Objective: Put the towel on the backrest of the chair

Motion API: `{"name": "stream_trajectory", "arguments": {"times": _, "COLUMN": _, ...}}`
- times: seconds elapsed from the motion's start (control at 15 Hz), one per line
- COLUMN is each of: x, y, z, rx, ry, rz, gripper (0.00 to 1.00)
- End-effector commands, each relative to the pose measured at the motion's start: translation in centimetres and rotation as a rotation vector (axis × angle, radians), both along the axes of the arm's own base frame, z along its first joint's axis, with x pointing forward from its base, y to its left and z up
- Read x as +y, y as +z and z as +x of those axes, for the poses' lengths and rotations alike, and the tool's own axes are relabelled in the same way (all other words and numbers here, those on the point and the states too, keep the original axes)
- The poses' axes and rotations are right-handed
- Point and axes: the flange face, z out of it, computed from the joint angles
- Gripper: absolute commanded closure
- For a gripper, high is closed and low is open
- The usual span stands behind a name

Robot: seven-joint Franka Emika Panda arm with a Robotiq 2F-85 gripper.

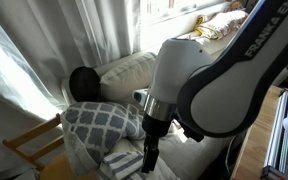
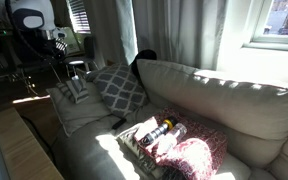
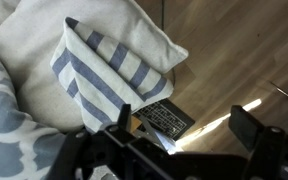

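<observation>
The towel [image 3: 106, 78], soft grey-blue cloth with white stripes, lies folded over a plump cream cushion [image 3: 134, 28] just beside the lattice pillow [image 3: 4, 125], on the side away from the rest of the sofa; both exterior views show it there [image 2: 73, 91]. In an exterior view a yellow slatted chair [image 1: 32, 146] stands near the pillow's outer side. The gripper [image 3: 184, 128] hangs over the cushion's edge, fingers spread wide and holding nothing, one finger [image 3: 124, 118] right at the towel's lower corner. A dark flat printed object [image 3: 165, 118] lies between the fingers, past the towel's edge. Beyond the cushion is bare wooden floor [image 3: 239, 50]. The backrest [image 2: 224, 100], long, cream and puffy, rises behind the pillow, well apart from the towel.
</observation>
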Motion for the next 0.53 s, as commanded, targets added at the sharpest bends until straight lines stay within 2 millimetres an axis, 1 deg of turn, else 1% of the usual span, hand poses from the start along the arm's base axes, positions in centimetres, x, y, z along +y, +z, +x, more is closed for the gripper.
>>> {"name": "stream_trajectory", "arguments": {"times": 0.0, "x": 1.7, "y": -5.3, "z": 0.8, "rx": 0.003, "ry": 0.012, "rz": 0.046, "gripper": 0.00}}
{"name": "stream_trajectory", "arguments": {"times": 0.27, "x": 3.2, "y": -10.0, "z": 1.9, "rx": -0.033, "ry": 0.009, "rz": 0.034, "gripper": 0.00}}
{"name": "stream_trajectory", "arguments": {"times": 0.4, "x": 4.0, "y": -11.6, "z": 2.8, "rx": -0.031, "ry": 0.007, "rz": 0.040, "gripper": 0.00}}
{"name": "stream_trajectory", "arguments": {"times": 0.47, "x": 2.7, "y": -9.5, "z": 1.9, "rx": -0.024, "ry": 0.020, "rz": 0.025, "gripper": 0.00}}
